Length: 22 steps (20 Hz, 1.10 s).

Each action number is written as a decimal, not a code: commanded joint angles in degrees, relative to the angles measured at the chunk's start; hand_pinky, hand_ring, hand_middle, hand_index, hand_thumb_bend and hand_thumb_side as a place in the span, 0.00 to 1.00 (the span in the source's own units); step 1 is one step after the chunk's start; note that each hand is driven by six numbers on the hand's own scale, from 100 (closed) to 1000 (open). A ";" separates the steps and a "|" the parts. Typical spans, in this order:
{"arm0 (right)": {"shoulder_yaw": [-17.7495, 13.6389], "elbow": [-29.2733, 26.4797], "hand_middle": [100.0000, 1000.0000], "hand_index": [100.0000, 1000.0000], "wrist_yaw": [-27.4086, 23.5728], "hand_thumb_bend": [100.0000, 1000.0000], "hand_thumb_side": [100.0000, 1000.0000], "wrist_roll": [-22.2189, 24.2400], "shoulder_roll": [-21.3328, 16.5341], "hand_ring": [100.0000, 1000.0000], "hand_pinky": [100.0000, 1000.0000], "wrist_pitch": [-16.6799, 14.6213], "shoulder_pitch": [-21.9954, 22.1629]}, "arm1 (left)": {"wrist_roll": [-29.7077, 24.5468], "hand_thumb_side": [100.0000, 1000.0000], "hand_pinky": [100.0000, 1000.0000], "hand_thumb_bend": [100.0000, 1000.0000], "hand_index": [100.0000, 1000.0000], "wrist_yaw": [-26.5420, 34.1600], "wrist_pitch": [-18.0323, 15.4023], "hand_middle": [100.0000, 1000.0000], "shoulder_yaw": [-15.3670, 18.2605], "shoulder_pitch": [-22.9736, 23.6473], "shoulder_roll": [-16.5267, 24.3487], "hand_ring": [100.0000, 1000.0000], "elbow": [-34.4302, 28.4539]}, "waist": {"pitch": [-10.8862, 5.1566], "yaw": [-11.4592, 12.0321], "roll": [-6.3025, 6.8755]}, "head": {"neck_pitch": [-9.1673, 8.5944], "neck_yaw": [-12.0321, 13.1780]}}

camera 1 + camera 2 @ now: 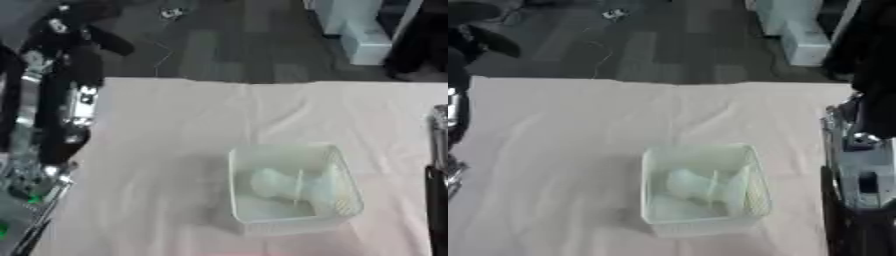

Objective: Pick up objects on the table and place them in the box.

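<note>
Left eye view first. A white plastic box (293,187) stands on the table (175,140), which is covered with a pale pinkish cloth. The box is right of the middle and near the front edge. Inside it lie pale objects (284,185); they are whitish and one has a faint green tone, and I cannot tell what they are. The cloth around the box is bare on all sides, with the widest free room behind it and to its left. The far edge of the table runs straight across the upper part, and behind it is dark floor. The left hand (66,100) comes in along the left edge, raised, black with silver parts. It does not touch the box and is well apart from it. Whether its fingers are straight or curled I cannot tell. At the right edge only a thin dark strip of the other arm shows.

Right eye view next. Here the box sits nearer the middle. The right hand (864,170) fills the right edge, just beside the table's right border and near the box but apart from it. Its fingers are too unclear to judge.
</note>
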 commanded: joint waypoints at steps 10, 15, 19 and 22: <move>0.20 0.05 0.31 0.54 -2.06 0.00 0.92 -0.91 -1.95 0.26 0.43 -3.12 -1.16 | -5.09 0.76 0.50 0.00 0.77 4.37 -2.74 0.67 1.08 -0.70 0.27 0.51 -0.83 | -0.57 -0.08 0.65 | -2.00 13.29; 4.83 -2.04 0.54 0.76 -2.81 0.00 0.95 5.91 -1.89 0.40 0.56 -6.10 -2.11 | -5.67 0.76 0.49 0.00 0.76 4.20 -3.00 0.67 0.24 0.29 0.10 0.51 -0.83 | -0.22 -0.27 1.07 | -3.42 19.51; 7.45 -2.12 0.58 0.77 -8.75 0.00 0.96 14.61 -1.93 0.42 0.56 -6.63 -3.10 | -5.91 0.76 0.49 0.00 0.77 4.37 -2.90 0.67 -0.34 0.43 -0.24 0.50 -0.83 | -0.11 -0.17 1.11 | -4.20 20.18; 8.89 -2.12 0.62 0.78 -16.33 0.00 0.97 22.21 -1.94 0.45 0.57 -6.66 -3.18 | -5.94 0.76 0.49 0.00 0.77 4.53 -2.80 0.67 -0.53 0.32 -0.41 0.50 -0.83 | -0.07 -0.02 1.10 | -4.01 20.56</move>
